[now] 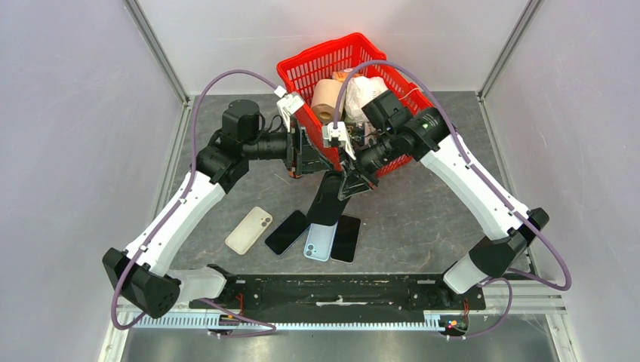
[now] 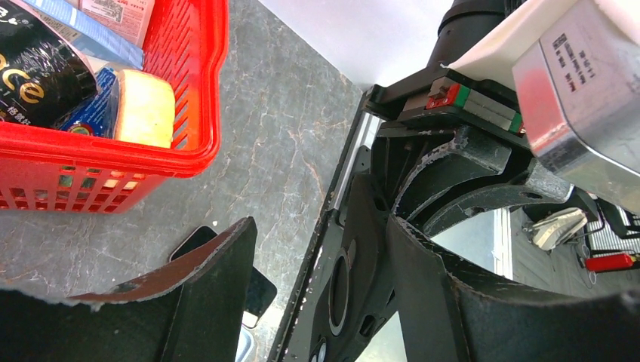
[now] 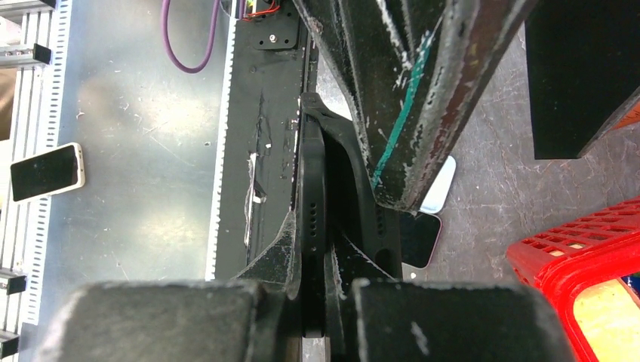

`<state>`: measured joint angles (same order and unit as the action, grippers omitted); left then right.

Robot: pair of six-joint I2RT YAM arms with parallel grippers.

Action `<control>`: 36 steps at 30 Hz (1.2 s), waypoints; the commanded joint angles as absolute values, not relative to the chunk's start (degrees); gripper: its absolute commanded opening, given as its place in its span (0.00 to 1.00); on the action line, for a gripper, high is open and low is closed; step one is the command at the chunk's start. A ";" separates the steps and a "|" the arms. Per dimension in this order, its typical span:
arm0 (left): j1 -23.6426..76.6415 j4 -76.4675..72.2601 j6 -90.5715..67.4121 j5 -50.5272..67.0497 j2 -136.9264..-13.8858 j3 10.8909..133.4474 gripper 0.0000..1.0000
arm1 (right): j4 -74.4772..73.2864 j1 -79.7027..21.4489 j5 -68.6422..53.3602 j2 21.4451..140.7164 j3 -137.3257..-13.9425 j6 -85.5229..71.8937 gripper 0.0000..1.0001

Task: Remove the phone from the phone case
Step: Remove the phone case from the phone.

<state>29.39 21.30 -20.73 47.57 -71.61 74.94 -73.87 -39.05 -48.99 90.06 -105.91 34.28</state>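
Right gripper (image 3: 321, 302): jaws pinched narrow on the end of the black phone case (image 1: 328, 197). The right wrist view shows it edge-on between the pads. I cannot separate phone from case by eye in any view.

The case sits at frame centre in the top view, tilted, with its lower end over the light blue phone (image 1: 318, 243). I cannot tell whether it touches.

Left gripper (image 2: 321, 234): jaws wide, to one side of the case. One finger (image 2: 204, 294) stands clear of it, with table (image 2: 287, 143) visible in the gap. The other finger is just beside the case edge; contact unclear.

On the table, lower centre: a cream phone (image 1: 249, 230) and two black phones (image 1: 287, 231) flanking the blue one.

Upper centre: a red basket (image 1: 302, 72) holding a toilet roll (image 1: 326, 96).
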 commanded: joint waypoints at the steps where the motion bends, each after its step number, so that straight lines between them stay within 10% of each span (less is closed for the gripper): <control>1: 30.30 19.75 -22.26 50.17 -70.86 74.02 0.70 | -69.72 -39.20 -50.65 89.92 -109.49 33.25 0.00; 36: 30.52 20.13 -20.58 47.49 -70.67 71.89 0.70 | -69.73 -39.54 -48.42 89.10 -106.35 35.01 0.00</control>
<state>30.15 18.72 -21.67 48.56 -71.53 72.36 -72.64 -39.27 -45.04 90.96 -105.41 34.04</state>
